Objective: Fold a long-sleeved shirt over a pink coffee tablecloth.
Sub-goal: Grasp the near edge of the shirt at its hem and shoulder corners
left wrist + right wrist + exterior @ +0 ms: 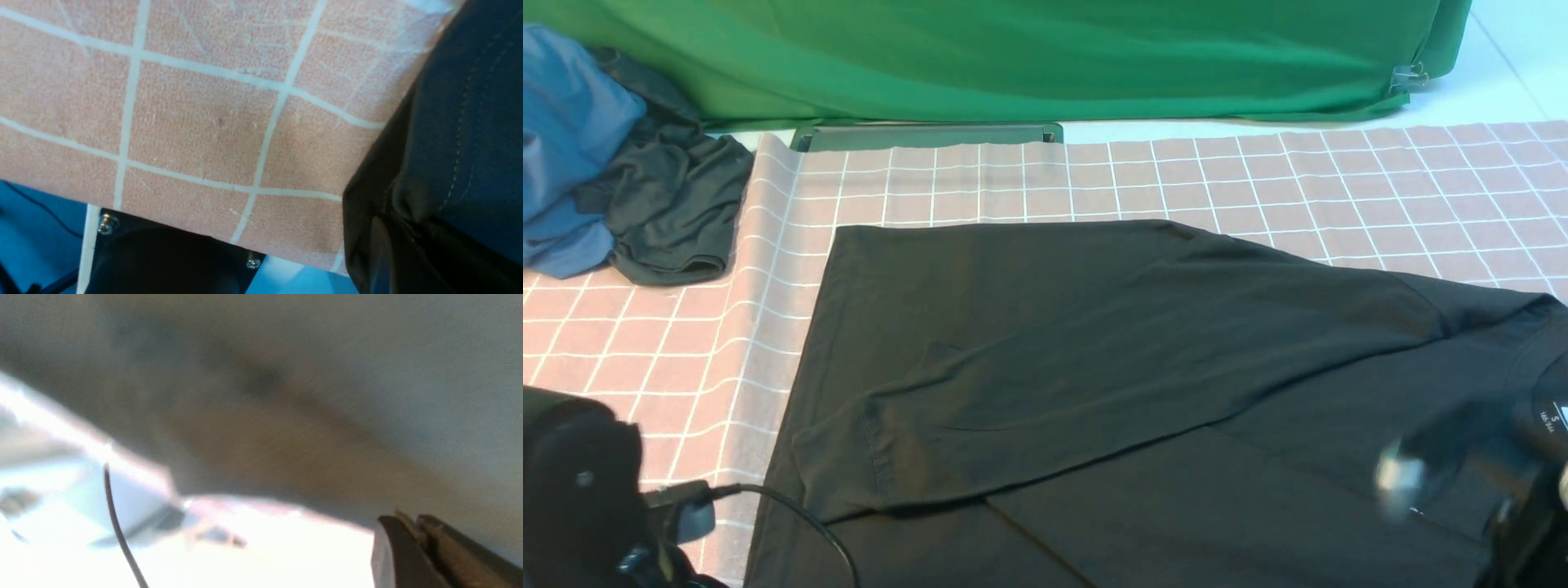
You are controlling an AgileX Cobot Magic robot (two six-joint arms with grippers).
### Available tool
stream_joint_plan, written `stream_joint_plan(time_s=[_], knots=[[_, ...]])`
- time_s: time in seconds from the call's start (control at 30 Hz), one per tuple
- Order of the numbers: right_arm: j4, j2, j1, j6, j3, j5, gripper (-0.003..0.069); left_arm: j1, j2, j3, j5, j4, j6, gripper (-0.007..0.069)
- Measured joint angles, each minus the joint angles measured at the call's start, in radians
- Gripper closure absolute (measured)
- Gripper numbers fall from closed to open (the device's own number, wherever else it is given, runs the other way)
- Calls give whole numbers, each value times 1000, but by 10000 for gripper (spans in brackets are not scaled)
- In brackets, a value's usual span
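The black long-sleeved shirt (1094, 327) lies spread on the pink coffee tablecloth (1339, 188), with one sleeve folded across its body. Its collar label (1556, 416) shows at the right; the chest print is hidden. My left arm (580, 490) sits at the near left corner. In the left wrist view the shirt's stitched hem (470, 122) bunches down into my left gripper (388, 249), which is shut on it over the tablecloth (204, 122). My right gripper (1437, 465) is blurred beside the collar. Up close, the right gripper (408, 520) has its fingers slightly open and holds nothing yet.
A blue garment (564, 139) and a smaller dark grey-green garment (670, 204) are heaped at the far left. The green backdrop cloth (1013, 57) hangs behind, with a dark bar (927, 135) at its foot. A black cable (800, 514) loops from my left arm.
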Motion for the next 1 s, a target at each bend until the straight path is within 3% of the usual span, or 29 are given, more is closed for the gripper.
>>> stream_joint_plan(time_s=[0.13, 0.33, 0.57, 0.7, 0.83, 0.87, 0.93, 1.0], knots=[[4, 0, 171, -7, 59, -75, 468, 0, -30, 0, 1, 1, -4, 599], [-38, 0, 347, -18, 74, -163, 198, 0, -33, 0, 0, 7, 10, 598], [-130, 8, 421, -25, 124, -215, 147, 0, -33, 0, -10, 7, 15, 598], [-147, 26, 421, -26, 142, -302, 211, 0, -33, 0, -22, -1, 15, 598], [-159, 64, 421, -35, 141, -320, 419, 0, -33, -10, -54, -4, 8, 598], [-159, 74, 421, -30, 136, -319, 531, 0, -32, -31, -61, -4, 7, 598], [-159, 78, 421, -29, 126, -304, 582, 0, -32, -64, -59, -2, 7, 597], [-171, 74, 421, -27, 105, -265, 587, 0, -31, -110, -48, 12, 5, 597]])
